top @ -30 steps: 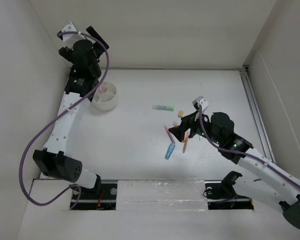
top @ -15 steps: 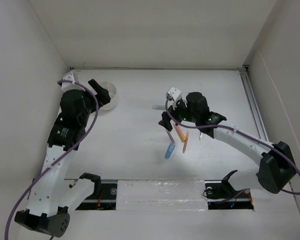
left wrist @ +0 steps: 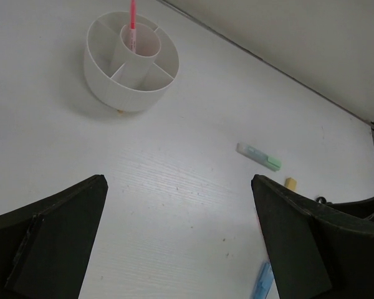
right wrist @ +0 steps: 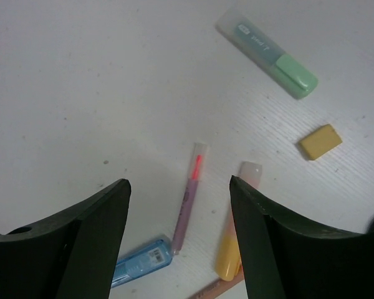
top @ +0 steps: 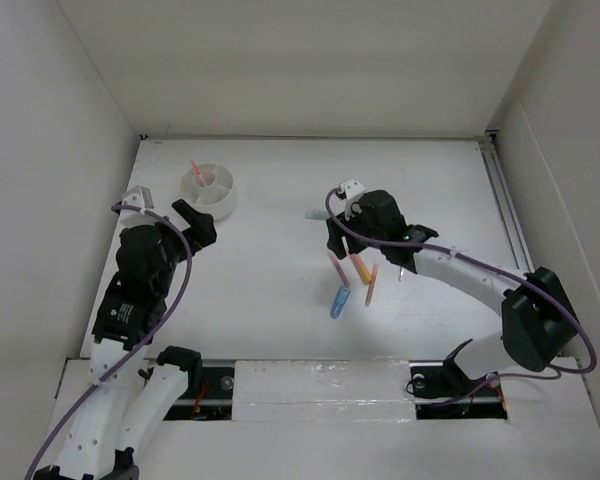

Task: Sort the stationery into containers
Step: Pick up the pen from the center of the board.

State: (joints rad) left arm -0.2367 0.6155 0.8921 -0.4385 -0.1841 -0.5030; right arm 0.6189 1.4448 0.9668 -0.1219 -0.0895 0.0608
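Over on the far left of the worktop [top: 280, 170], my left arm has backed away from the tub [top: 218, 206] towards its base. It has left a red pen [top: 194, 168] standing upright in the middle compartment. I read that as one item sorted and the rest still to go. The left arm now sits folded, its wrist tipped so the camera looks back at the tub. The left end effector [left wrist: 177, 187] is spread wide with nothing between the fingers.

My right arm has come down over the loose items. It reaches leftward from a bent elbow, wrist pointing down. The right end effector [right wrist: 177, 184] hangs spread apart and empty above them. The pink pen [right wrist: 187, 202] lies between its fingers in the wrist view, so that looks like the next pick. Around it lie the green bar [right wrist: 268, 55], blue marker [right wrist: 137, 266], orange pen [right wrist: 232, 240] and tan block [right wrist: 321, 141]. All are flat on the worktop, well apart from the tub.
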